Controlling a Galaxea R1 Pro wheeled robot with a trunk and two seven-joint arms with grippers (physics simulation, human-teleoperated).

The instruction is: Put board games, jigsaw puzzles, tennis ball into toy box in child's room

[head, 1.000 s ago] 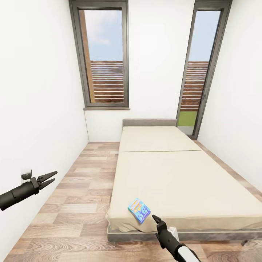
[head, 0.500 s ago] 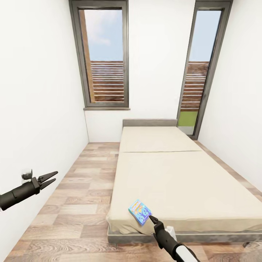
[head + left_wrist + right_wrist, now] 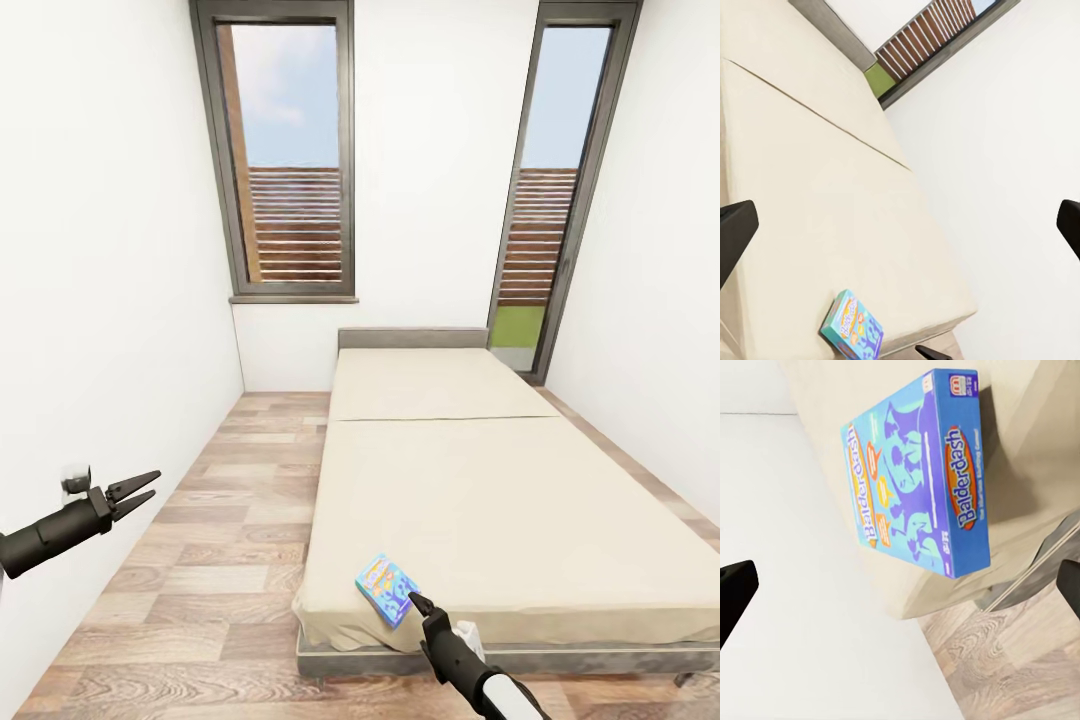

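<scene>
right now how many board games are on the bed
1: a light-blue board game at the near left corner of the bed, just ahead of the right gripper.

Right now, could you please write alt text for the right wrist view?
A light-blue Balderdash board game box lies at the near corner of a beige bed, ahead of the open right tool. Wood-plank floor shows below.

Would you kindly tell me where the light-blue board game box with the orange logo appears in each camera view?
Head view: the light-blue board game box lies at the near left corner of the beige bed, just beyond the right gripper.
Left wrist view: the box sits low in the picture, by the mattress edge.
Right wrist view: the box looms large at centre.
Shared landmark: the beige bed's corner.
</scene>
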